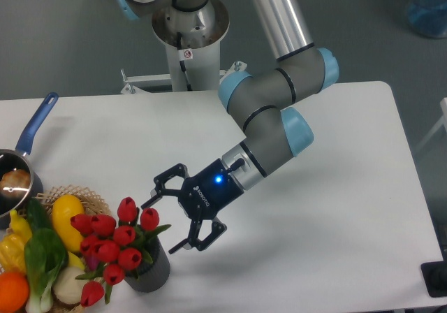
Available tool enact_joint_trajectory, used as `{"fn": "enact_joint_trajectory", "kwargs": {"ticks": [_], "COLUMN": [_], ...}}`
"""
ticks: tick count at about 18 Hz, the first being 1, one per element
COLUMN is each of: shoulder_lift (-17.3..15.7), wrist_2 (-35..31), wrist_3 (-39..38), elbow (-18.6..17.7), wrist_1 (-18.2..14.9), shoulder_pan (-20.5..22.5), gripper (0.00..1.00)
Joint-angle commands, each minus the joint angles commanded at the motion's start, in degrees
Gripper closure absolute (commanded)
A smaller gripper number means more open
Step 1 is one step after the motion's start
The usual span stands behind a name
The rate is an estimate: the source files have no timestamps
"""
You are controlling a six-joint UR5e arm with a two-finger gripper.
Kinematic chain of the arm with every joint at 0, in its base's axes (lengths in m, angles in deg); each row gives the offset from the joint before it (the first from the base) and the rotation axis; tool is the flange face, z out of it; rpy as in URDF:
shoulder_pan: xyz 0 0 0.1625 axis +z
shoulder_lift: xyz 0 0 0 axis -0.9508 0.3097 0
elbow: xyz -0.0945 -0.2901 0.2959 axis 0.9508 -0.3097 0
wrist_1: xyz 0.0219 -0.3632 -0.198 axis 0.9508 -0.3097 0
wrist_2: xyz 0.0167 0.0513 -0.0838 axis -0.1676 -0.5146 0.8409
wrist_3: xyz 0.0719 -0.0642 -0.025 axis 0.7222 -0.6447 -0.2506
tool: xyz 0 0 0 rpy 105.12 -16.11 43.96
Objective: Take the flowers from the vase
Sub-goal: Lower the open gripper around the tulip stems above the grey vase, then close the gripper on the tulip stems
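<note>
One gripper [172, 214], its fingers spread wide and holding nothing, hovers just right of the flowers [112, 246], whose stems stand upright in the vase [149, 272] at the table's near-left.

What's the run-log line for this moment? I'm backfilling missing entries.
gripper: open, beside flowers | red tulips: in dark grey vase | grasp: not yet made
</note>
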Motion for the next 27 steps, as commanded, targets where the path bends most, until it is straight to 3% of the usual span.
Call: {"fn": "enact_joint_trajectory", "kwargs": {"ticks": [3,5,6,8,10,17,27], "shoulder_lift": [0.6,0.8,0.8,0.8,0.7,-0.1,-5.5], "wrist_2": [0.0,-0.1,-0.1,-0.2,-0.3,-0.4,1.5], "wrist_3": [0.1,0.2,0.2,0.2,0.3,-0.1,-5.9], "elbow": [0.1,0.0,0.0,0.0,0.0,0.0,0.0], "wrist_1": [0.1,0.1,0.1,0.1,0.1,0.1,0.1], "shoulder_pan": [-1.1,-1.3,-1.3,-1.2,-1.2,-0.8,-0.6], "gripper": [0.24,0.42,0.59,0.8,0.89,0.9,0.9]}}
